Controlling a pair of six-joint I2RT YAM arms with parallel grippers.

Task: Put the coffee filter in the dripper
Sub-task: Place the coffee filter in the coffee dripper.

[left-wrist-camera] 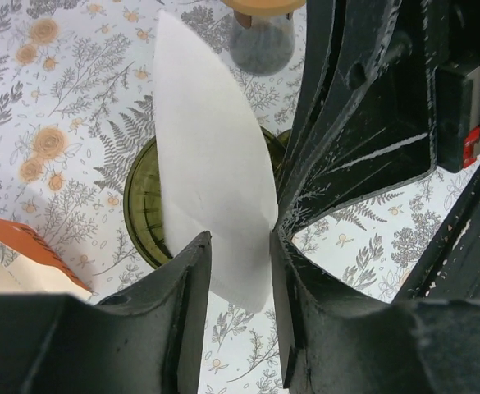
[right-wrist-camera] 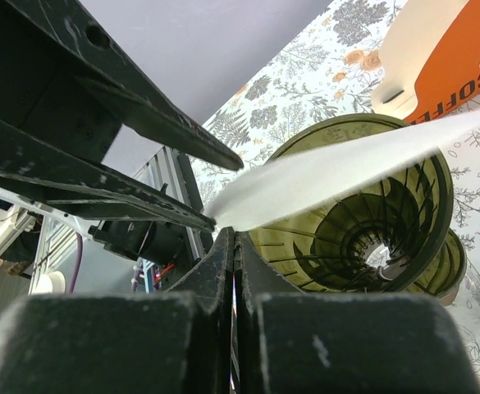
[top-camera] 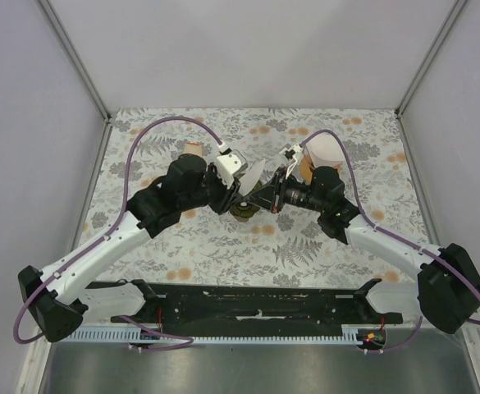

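Coffee filter [left-wrist-camera: 215, 164] half-hides dripper [left-wrist-camera: 141, 197]; right end effector [right-wrist-camera: 233, 238] pinches it, left end effector [left-wrist-camera: 240, 246] open.

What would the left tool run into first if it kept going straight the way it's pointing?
Probably the coffee filter, which stands in the left tool's open gap; the green dripper lies just beyond, though depth is unclear.

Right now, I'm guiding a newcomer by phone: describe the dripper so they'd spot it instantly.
On the floral tablecloth, look at the centre. The dripper sits there: a ribbed, olive-green cone, the only green thing, with the white coffee filter held edge-up over it.
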